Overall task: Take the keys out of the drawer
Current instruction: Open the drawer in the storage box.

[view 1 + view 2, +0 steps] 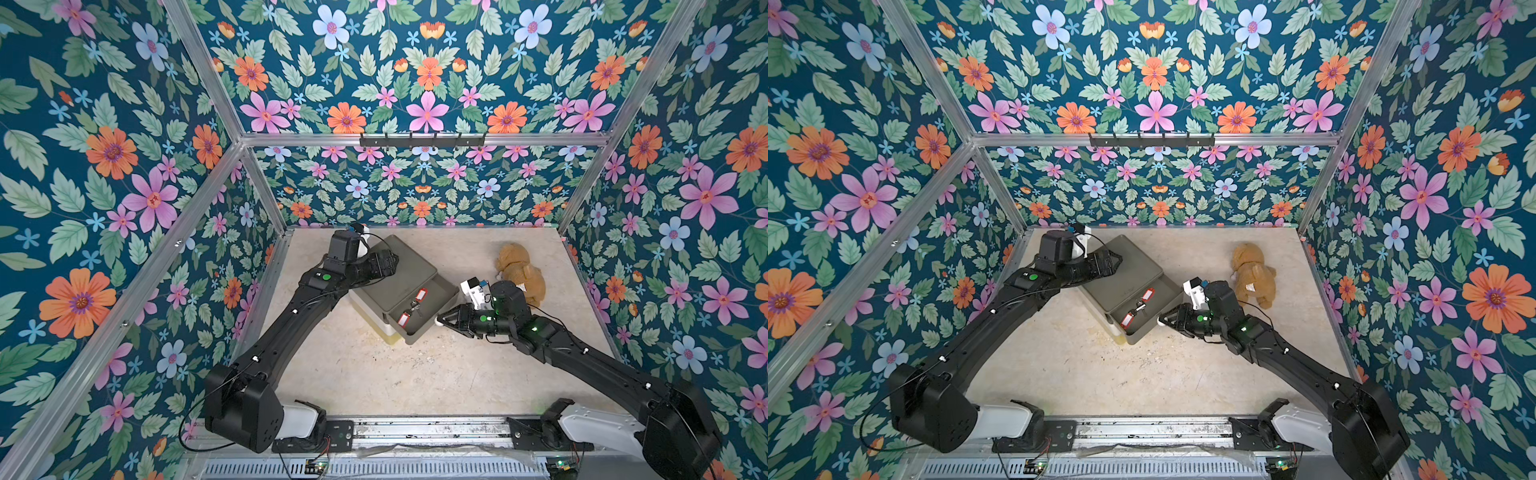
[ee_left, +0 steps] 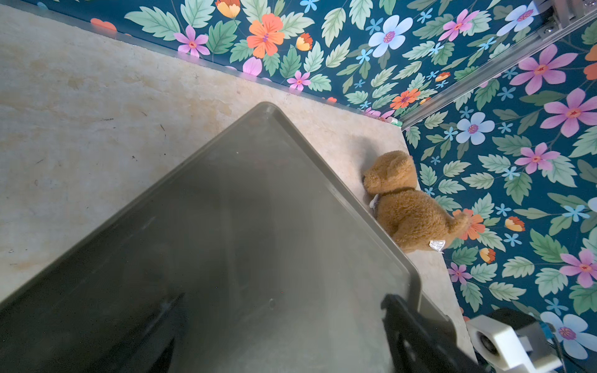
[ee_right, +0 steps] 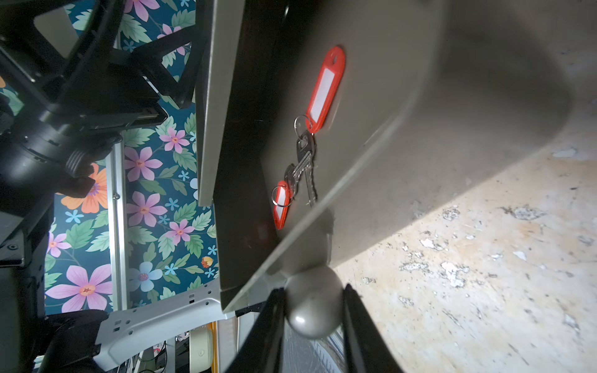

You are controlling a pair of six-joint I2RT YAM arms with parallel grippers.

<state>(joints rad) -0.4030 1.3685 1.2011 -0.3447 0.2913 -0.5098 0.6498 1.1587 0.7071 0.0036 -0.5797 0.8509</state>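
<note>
The drawer [image 1: 441,300] stands open, the right hand [image 3: 314,290] clamped on its knob [image 3: 313,306], the left hand [image 2: 284,298] spread on the cabinet [image 2: 258,210] above. Red-tagged keys [image 3: 305,161] lie inside the drawer; next, probably, release and reach in.

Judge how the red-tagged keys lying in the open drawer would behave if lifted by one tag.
Probably floppy: the keys join their red tags only through loose rings, so a lifted key would dangle and swing. Likely light, being small thin metal and plastic. Pushed, they would probably slide flat across the smooth floor of the drawer rather than roll.
</note>
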